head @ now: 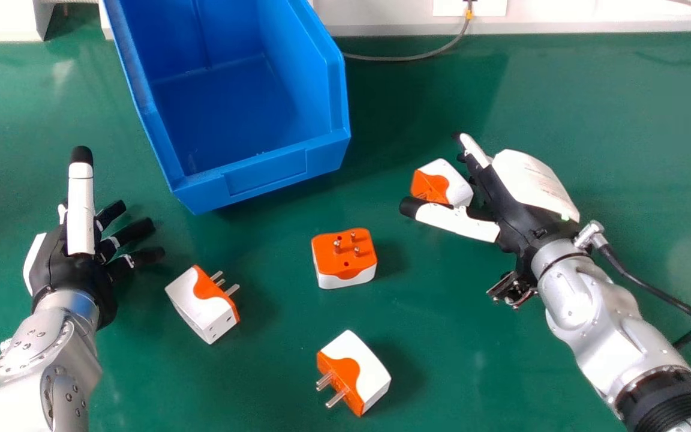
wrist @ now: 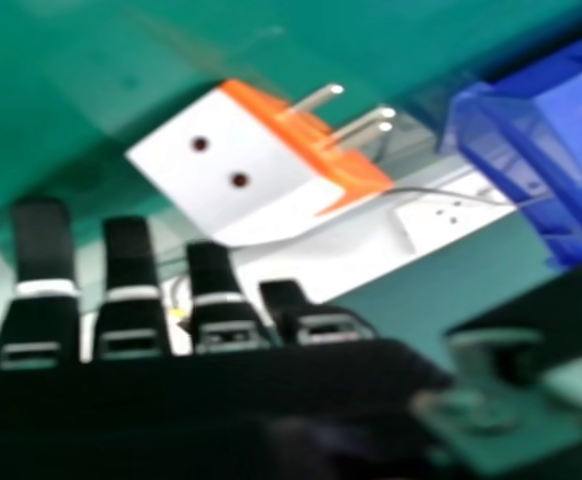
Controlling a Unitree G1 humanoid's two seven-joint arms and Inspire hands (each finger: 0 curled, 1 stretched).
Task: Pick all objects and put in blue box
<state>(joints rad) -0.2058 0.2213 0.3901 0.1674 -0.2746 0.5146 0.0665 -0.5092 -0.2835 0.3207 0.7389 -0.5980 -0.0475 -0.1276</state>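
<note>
Time to grasp, I'd say: right of centre, the right hand (head: 497,193), relaxed open, straddles a plug adapter (head: 441,182) and should close, then carry it to the upper-left blue box (head: 267,173), while the left hand (head: 72,271) lies open, far left.

Silver forearms (one black cable)

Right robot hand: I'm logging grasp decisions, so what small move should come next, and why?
Probably curl the right robot hand gently inward: its fingers are open, and the orange-and-white adapter sits between them and the thumb.
</note>
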